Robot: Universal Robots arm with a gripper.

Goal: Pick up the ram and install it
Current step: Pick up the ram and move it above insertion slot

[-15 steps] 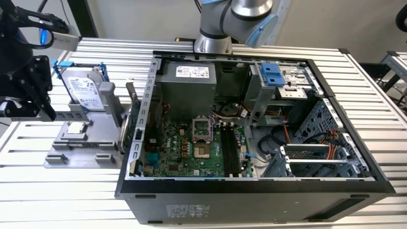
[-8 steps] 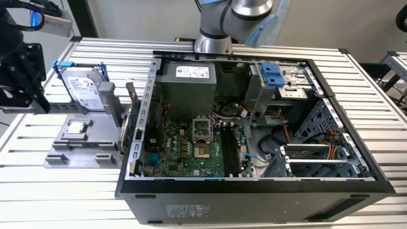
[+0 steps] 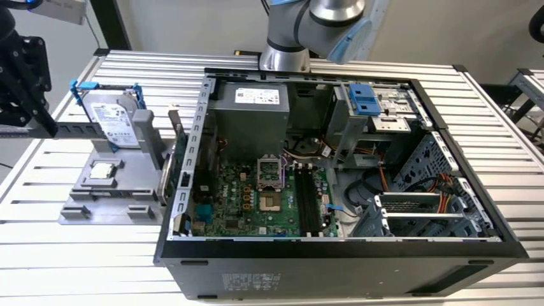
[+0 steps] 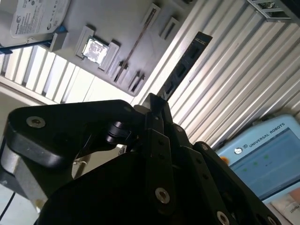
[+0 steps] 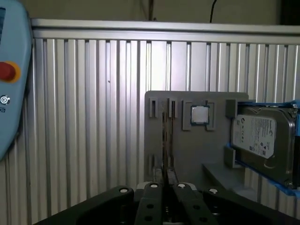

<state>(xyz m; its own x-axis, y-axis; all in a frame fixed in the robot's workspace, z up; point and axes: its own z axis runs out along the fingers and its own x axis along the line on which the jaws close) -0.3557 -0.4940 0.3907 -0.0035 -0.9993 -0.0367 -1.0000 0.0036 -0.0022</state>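
Observation:
In the second wrist view my gripper (image 4: 157,101) is shut on the ram (image 4: 185,65). The ram is a long, narrow dark stick that juts straight out past the fingertips. It hangs in the air above the ribbed table. In the first wrist view the gripper (image 5: 167,176) points at the grey holder (image 5: 187,150), and the ram shows edge-on as a thin line (image 5: 167,161). The exterior view has the black gripper body (image 3: 21,89) at its far left, well away from the motherboard's black slots (image 3: 307,199) inside the open case (image 3: 340,248).
The grey holder (image 3: 106,191) sits at the exterior view's left of the case. It carries a silver hard drive in a blue frame (image 3: 111,118) and a small square chip (image 3: 102,170). A teach pendant (image 4: 267,159) is held up in front of the ribbed table. Case walls and drive cages (image 3: 425,204) surround the motherboard.

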